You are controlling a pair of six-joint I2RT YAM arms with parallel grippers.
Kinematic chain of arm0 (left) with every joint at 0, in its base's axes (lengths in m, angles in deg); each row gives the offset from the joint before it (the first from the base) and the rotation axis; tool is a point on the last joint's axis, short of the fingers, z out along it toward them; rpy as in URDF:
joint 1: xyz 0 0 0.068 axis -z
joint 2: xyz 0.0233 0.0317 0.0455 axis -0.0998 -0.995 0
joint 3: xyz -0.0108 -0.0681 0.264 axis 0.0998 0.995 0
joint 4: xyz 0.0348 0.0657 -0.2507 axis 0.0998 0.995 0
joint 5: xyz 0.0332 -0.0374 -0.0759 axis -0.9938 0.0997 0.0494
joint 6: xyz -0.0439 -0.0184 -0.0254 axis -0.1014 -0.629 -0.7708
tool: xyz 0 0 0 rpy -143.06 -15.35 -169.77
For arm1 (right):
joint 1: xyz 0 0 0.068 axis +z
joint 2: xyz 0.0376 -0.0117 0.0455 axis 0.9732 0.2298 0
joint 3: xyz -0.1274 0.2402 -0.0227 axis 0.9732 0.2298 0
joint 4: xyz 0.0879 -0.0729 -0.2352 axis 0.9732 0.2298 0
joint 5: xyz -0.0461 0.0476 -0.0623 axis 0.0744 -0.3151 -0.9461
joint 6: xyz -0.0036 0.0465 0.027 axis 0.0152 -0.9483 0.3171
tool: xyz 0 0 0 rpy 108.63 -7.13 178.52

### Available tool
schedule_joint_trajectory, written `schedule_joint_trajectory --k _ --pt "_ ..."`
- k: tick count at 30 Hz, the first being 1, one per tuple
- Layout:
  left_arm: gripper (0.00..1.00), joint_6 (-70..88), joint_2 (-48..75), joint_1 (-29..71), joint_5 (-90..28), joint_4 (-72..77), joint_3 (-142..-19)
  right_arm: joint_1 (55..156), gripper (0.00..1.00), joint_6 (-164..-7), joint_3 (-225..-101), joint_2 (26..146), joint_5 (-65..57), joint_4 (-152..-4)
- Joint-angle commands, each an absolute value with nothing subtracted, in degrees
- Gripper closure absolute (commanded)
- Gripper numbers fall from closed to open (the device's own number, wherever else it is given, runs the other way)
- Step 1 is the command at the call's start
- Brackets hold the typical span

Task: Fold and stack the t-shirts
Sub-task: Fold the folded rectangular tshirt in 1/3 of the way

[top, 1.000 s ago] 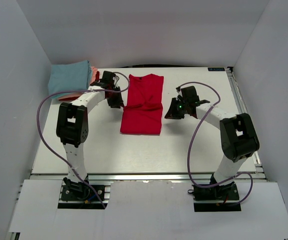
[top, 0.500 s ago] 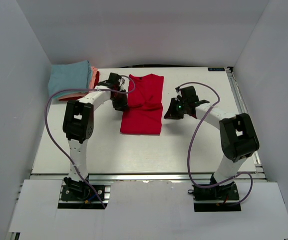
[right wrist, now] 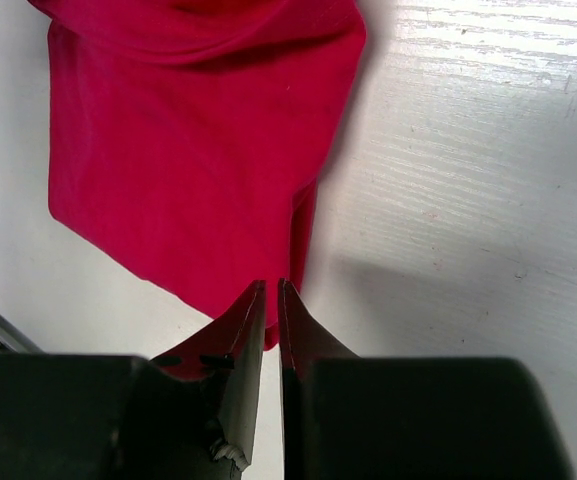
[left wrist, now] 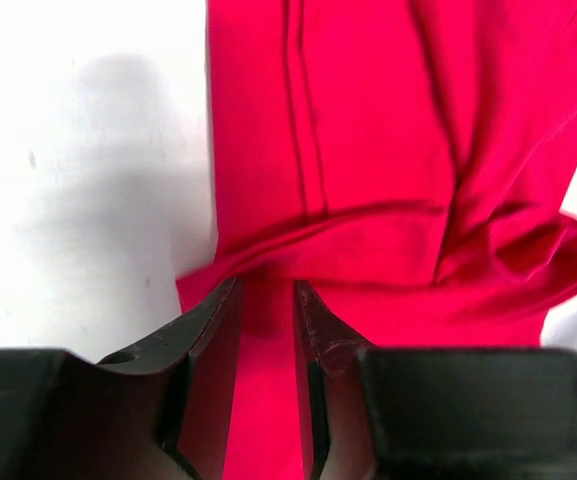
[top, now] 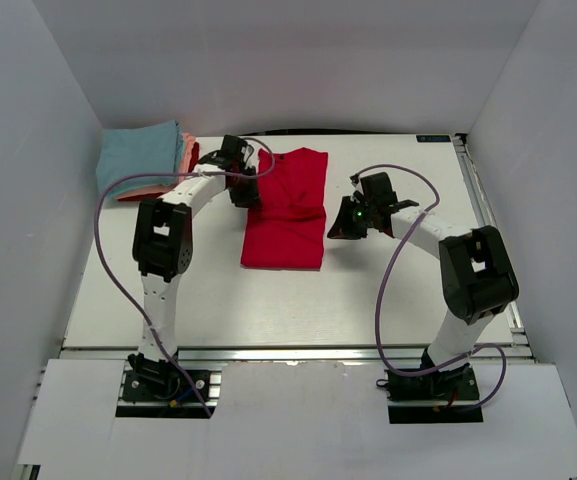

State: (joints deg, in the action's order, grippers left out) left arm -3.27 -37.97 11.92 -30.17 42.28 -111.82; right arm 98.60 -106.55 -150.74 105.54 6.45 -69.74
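Red t-shirt [top: 286, 215] lies mid-way across the table [top: 388, 300], sleeves tucked in, its long axis running from the near edge toward the far one. The folded stack [top: 143, 158] sits in the far left corner. The left gripper [left wrist: 266, 285] is on the shirt's left edge at the sleeve fold, jaws partly apart over cloth; whether they pinch it I cannot tell. The right gripper [right wrist: 271, 287] sits just off the opposite edge, nearly closed and empty.
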Motion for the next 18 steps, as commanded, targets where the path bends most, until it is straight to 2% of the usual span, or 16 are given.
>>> schedule_joint_trajectory --k 1,11,16,18 --pt "0.63 -2.84 -39.26 12.11 -31.06 42.33 -116.59 98.86 0.84 -106.36 -152.55 105.67 7.18 -71.50" --pt "0.66 -0.73 -42.70 12.11 -35.53 42.78 -125.82 99.04 0.85 -106.27 -152.38 105.67 7.44 -71.68" --pt "0.66 0.67 -32.36 12.11 -40.44 37.42 -119.60 99.13 0.85 -105.13 -151.59 104.27 6.83 -73.61" --pt "0.71 1.20 -29.44 12.11 -40.55 37.93 -115.83 99.13 0.85 -104.87 -152.02 104.17 6.91 -74.57"
